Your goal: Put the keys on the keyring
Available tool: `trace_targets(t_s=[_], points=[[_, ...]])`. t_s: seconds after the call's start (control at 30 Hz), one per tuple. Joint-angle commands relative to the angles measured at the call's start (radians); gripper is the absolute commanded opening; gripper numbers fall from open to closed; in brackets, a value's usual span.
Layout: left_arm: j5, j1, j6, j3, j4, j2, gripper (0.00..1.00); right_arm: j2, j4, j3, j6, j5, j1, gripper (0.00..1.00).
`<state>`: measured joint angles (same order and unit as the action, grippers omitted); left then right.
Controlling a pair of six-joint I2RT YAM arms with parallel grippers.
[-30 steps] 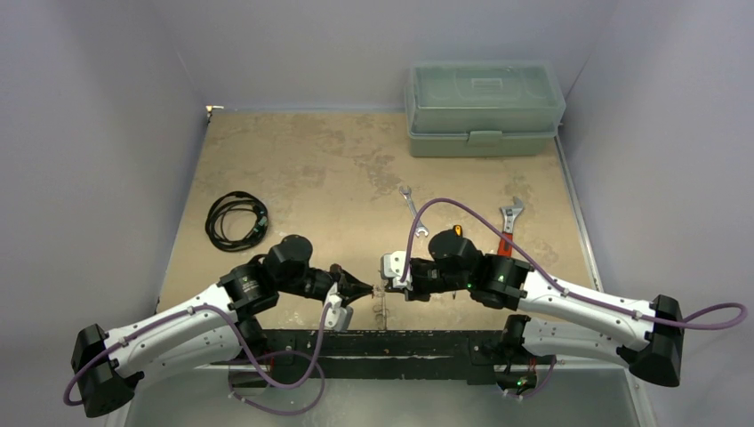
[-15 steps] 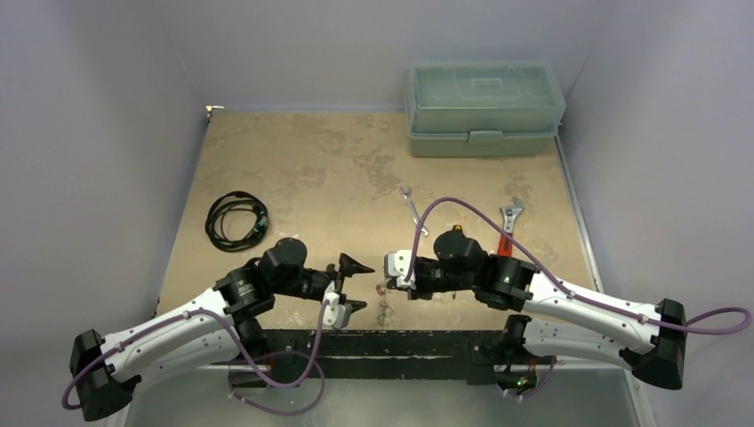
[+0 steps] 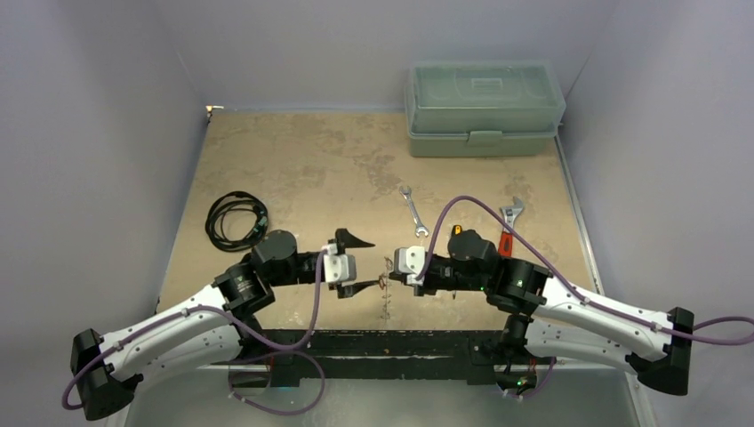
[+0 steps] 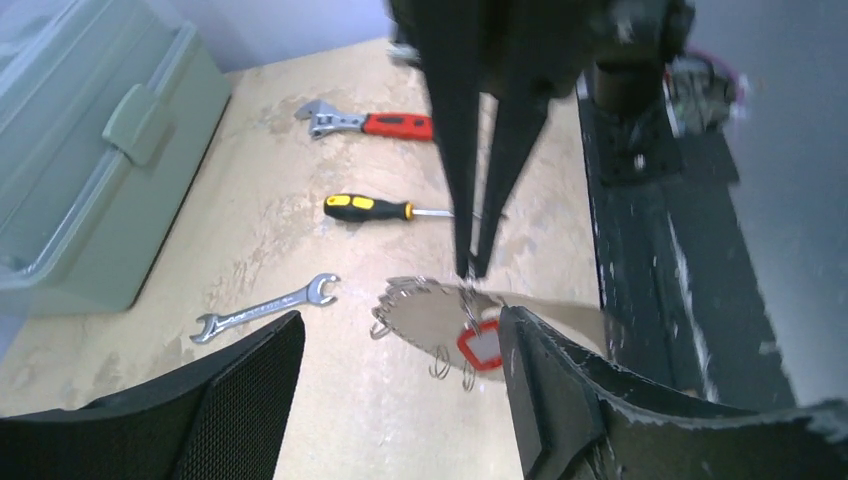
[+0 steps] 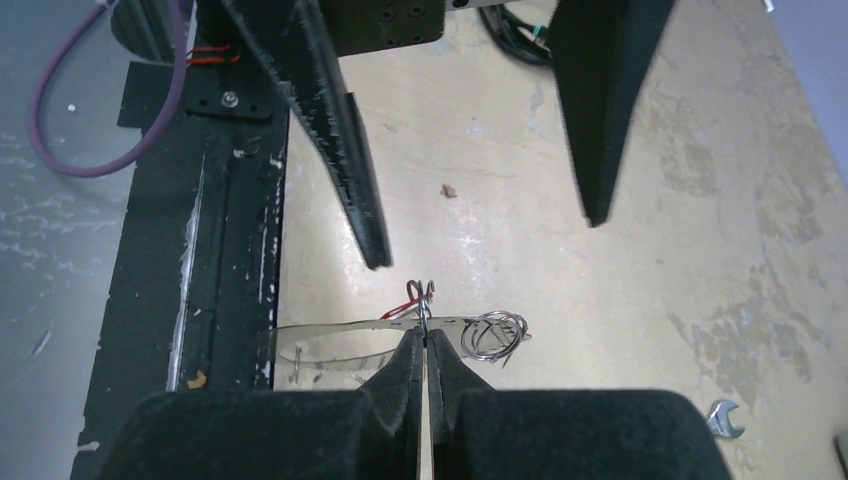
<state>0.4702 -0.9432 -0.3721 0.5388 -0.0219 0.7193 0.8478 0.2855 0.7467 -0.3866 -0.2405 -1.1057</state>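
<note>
Mottled tan bench (image 3: 311, 169), enclosed by plain grey walls; on it one green toolbox (image 3: 485, 107), one coiled black cable (image 3: 236, 220), one spanner (image 3: 412, 210), one adjustable wrench (image 3: 509, 227), one screwdriver (image 4: 385, 208); right gripper (image 5: 422, 345) pinches the keyring (image 5: 340, 324), fringed with keys (image 5: 495, 337), near the front edge; left gripper (image 3: 374, 263) gapes wide beside it.

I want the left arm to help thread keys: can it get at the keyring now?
Probably yes. The left gripper has its jaws open, facing the keyring, which the right gripper holds pinched; nothing shows between them.
</note>
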Motion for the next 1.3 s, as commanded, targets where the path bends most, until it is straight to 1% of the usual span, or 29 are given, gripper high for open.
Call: trace_targets(t_s=[0.0, 0.03, 0.07, 0.1, 0.13, 0.2, 0.27, 0.3, 0.33, 0.37, 0.47, 0.53, 0.57, 0.73, 0.8, 0.87, 0.93, 1.1, 1.27], points=[[-0.077, 0.014, 0.336, 0.141, -0.102, 0.053, 0.76, -0.049, -0.097, 0.018, 0.011, 0.026, 0.0, 0.0], [-0.057, 0.017, 0.378, 0.16, -0.116, 0.057, 0.84, -0.058, -0.102, 0.014, 0.014, 0.029, 0.0, 0.0], [-0.068, 0.017, 0.419, 0.166, -0.153, 0.052, 0.88, -0.067, -0.106, 0.012, 0.018, 0.033, 0.0, 0.0], [-0.032, 0.017, 0.442, 0.157, -0.197, 0.038, 0.91, -0.075, -0.11, 0.011, 0.021, 0.038, 0.0, 0.0], [-0.029, 0.017, 0.457, 0.14, -0.249, 0.019, 0.92, -0.085, -0.112, 0.011, 0.022, 0.043, 0.0, 0.0], [-0.114, 0.017, 0.502, 0.094, -0.324, -0.021, 0.95, -0.101, -0.117, 0.012, 0.025, 0.047, 0.0, 0.0], [-0.214, 0.016, 0.511, 0.061, -0.357, -0.052, 0.97, -0.118, -0.125, 0.013, 0.033, 0.052, 0.0, 0.0], [-0.224, 0.017, 0.498, 0.056, -0.349, -0.057, 0.97, -0.123, -0.13, 0.011, 0.038, 0.055, 0.0, 0.0], [-0.237, 0.017, 0.49, 0.057, -0.335, -0.055, 0.95, -0.127, -0.137, 0.009, 0.045, 0.057, 0.0, 0.0], [-0.245, 0.016, 0.486, 0.059, -0.315, -0.049, 0.87, -0.134, -0.146, 0.005, 0.053, 0.058, 0.0, 0.0], [-0.169, 0.017, 0.426, 0.069, -0.264, -0.042, 0.73, -0.157, -0.177, -0.024, 0.076, 0.046, 0.0, 0.0], [-0.113, 0.017, 0.394, 0.065, -0.254, -0.055, 0.48, -0.169, -0.197, -0.034, 0.087, 0.033, 0.0, 0.0], [-0.094, 0.017, 0.388, 0.06, -0.258, -0.064, 0.44, -0.174, -0.205, -0.034, 0.089, 0.016, 0.0, 0.0], [0.025, 0.017, 0.385, -0.006, -0.354, -0.088, 0.43, -0.19, -0.241, -0.043, 0.105, -0.033, 0.0, 0.0], [0.055, 0.017, 0.394, -0.026, -0.39, -0.075, 0.38, -0.188, -0.249, -0.046, 0.11, -0.037, 0.0, 0.0], [0.11, 0.017, 0.398, -0.026, -0.395, -0.049, 0.29, -0.188, -0.251, -0.044, 0.109, -0.039, 0.0, 0.0], [0.165, 0.017, 0.394, -0.02, -0.399, -0.018, 0.22, -0.19, -0.256, -0.04, 0.108, -0.045, 0.0, 0.0], [0.194, 0.017, 0.388, 0.003, -0.401, 0.044, 0.21, -0.2, -0.271, -0.04, 0.111, -0.063, 0.0, 0.0], [0.198, 0.017, 0.386, -0.01, -0.429, 0.046, 0.22, -0.202, -0.282, -0.045, 0.117, -0.066, 0.001, 0.0]])
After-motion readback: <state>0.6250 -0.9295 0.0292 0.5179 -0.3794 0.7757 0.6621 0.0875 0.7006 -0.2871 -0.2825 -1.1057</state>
